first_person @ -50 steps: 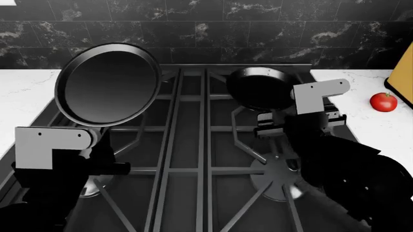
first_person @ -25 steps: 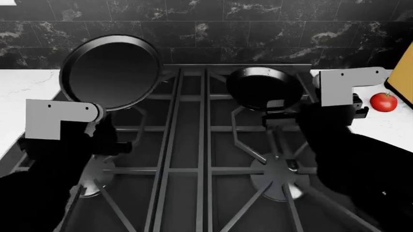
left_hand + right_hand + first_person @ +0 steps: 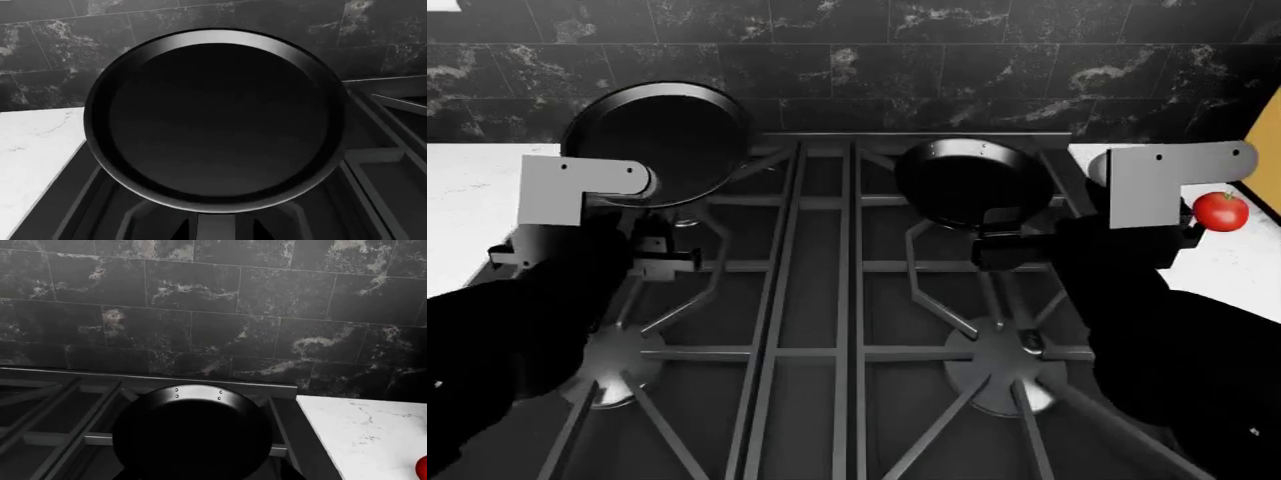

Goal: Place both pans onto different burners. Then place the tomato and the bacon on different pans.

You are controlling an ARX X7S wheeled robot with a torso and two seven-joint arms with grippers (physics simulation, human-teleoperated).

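The flat pan [image 3: 654, 140] hangs over the back left of the range, its rim in front of the backsplash. It fills the left wrist view [image 3: 217, 120]. My left gripper [image 3: 657, 255] is shut on its handle [image 3: 217, 227]. The deeper pan [image 3: 972, 180] lies level on the back right grate, also seen in the right wrist view [image 3: 193, 435]. My right gripper [image 3: 1014, 245] sits at its handle, whose end shows in front of the gripper. The tomato [image 3: 1221, 210] rests on the white counter to the right [image 3: 422, 467]. The bacon is out of view.
Both front burners [image 3: 614, 365] [image 3: 1004, 365] are bare under the black grates. A yellow board edge [image 3: 1270, 150] shows at the far right. White counter [image 3: 467, 190] flanks the range, with a dark tiled backsplash [image 3: 961, 60] behind.
The flat pan has tipped from steeply tilted to nearly level and dropped toward the back left burner. The deeper pan has stayed flat on the back right grate.
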